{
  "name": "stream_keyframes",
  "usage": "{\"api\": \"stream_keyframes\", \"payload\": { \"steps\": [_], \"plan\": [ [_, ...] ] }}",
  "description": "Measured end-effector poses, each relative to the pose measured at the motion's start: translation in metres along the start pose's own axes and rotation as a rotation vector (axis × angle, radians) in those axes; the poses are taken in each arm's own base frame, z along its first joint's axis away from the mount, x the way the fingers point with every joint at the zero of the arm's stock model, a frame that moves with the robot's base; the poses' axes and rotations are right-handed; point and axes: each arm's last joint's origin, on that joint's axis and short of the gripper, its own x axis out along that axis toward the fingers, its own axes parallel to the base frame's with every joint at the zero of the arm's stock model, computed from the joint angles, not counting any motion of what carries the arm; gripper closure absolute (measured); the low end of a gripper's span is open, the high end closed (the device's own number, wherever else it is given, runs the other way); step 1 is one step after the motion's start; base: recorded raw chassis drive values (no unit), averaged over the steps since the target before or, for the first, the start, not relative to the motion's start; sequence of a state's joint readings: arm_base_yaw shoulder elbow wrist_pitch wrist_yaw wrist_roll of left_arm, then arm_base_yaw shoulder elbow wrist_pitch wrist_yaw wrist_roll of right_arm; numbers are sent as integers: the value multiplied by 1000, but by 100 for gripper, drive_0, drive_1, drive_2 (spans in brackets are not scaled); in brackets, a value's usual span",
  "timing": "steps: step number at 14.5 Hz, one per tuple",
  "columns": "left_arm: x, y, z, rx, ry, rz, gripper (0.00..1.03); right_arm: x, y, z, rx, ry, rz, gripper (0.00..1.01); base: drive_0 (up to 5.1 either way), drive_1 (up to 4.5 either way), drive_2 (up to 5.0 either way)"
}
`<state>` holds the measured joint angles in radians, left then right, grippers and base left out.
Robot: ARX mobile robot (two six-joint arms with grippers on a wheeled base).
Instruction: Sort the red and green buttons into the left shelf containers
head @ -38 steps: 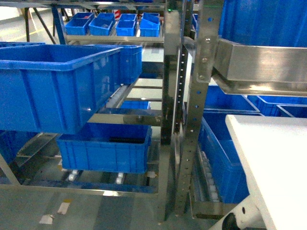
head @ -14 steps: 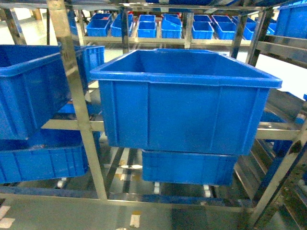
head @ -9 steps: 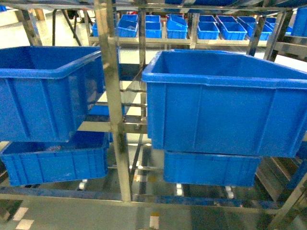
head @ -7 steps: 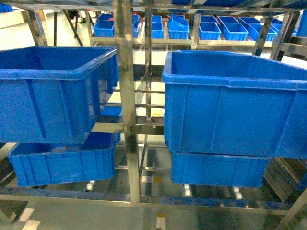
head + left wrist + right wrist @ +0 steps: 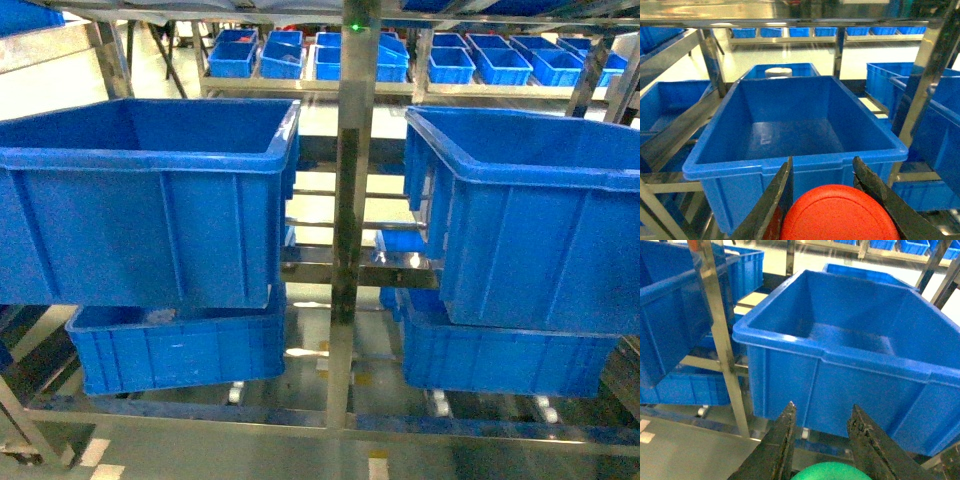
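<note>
Looking closest first, I see the left gripper with its two dark fingers clamped either side of the red button, whose domed cap fills the bottom of the left wrist view. On the other wrist, the right gripper is closed the same way on a green button; only the top of its cap peeks in at the frame's lower edge. I judge both buttons light and rigid, with smooth rounded caps that could slip, so the boxy body below the cap is the better place to hold; I cannot see from here exactly where the fingers bite. Just beyond the left gripper sits the left bin, a deep blue tub, nothing visible inside. Beyond the right gripper is the right bin, also bare as far as I can tell. From the head camera these two tubs flank a steel upright of the shelf rack. Farther back, rows of small blue trays line another shelf
</note>
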<state>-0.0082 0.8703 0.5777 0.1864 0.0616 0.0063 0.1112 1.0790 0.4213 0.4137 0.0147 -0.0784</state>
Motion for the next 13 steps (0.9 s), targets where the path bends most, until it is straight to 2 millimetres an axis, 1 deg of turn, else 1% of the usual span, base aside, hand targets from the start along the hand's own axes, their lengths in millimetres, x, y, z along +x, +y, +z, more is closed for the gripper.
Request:
{"api": "stream_keyframes", "payload": {
  "steps": [4,7,13],
  "plan": [
    [0,-1,0,0,1,-9,71,-1,0,2,0,-11,-1,72,-508,313,134],
    [2,-1,-2,-1,17,-8,71,1,0,-1,0,6,0,72,0,0,0],
    [1,-1,-1,0,6,-6,71,3,1,1,-1,-11,-6,72,0,0,0]
  ]
}}
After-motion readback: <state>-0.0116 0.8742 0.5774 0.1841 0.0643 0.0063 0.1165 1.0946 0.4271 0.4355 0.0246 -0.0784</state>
